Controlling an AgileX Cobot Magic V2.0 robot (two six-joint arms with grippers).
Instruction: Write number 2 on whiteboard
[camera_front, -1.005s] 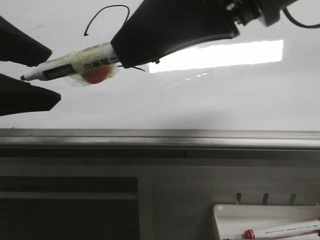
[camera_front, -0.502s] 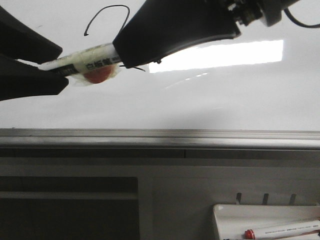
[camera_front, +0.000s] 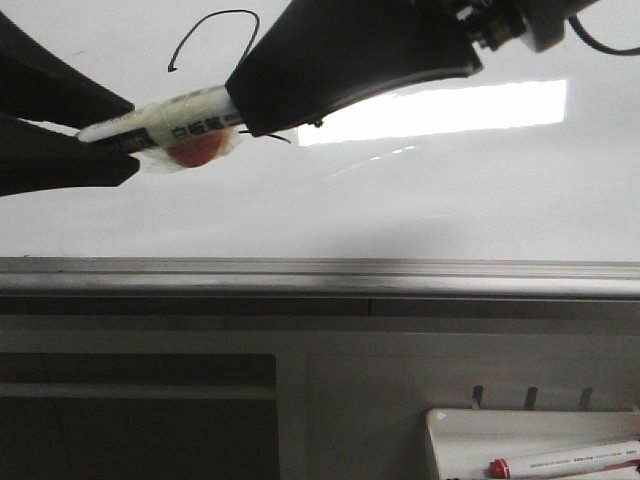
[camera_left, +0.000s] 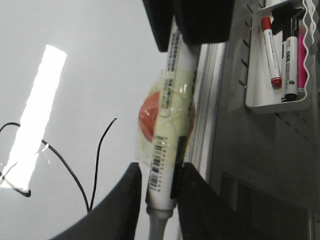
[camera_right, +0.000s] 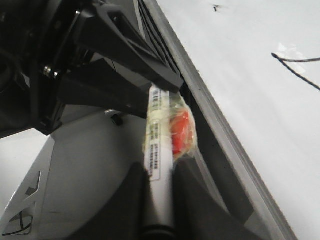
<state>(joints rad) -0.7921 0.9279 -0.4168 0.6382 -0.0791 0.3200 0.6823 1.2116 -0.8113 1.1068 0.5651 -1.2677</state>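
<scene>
Since a second ago, left gripper (camera_front: 105, 140) closed onto tip end of white marker with taped orange disc (camera_front: 170, 122); right gripper (camera_right: 159, 187) still pinching its tail. Thin black curved stroke of number 2 (camera_front: 212, 30) sits high on glossy white whiteboard (camera_front: 420, 200). Risk: both grippers pulling, marker slips or twists during handover.

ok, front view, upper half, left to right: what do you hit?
left gripper → marker → right gripper → bright light reflection on the whiteboard
</scene>
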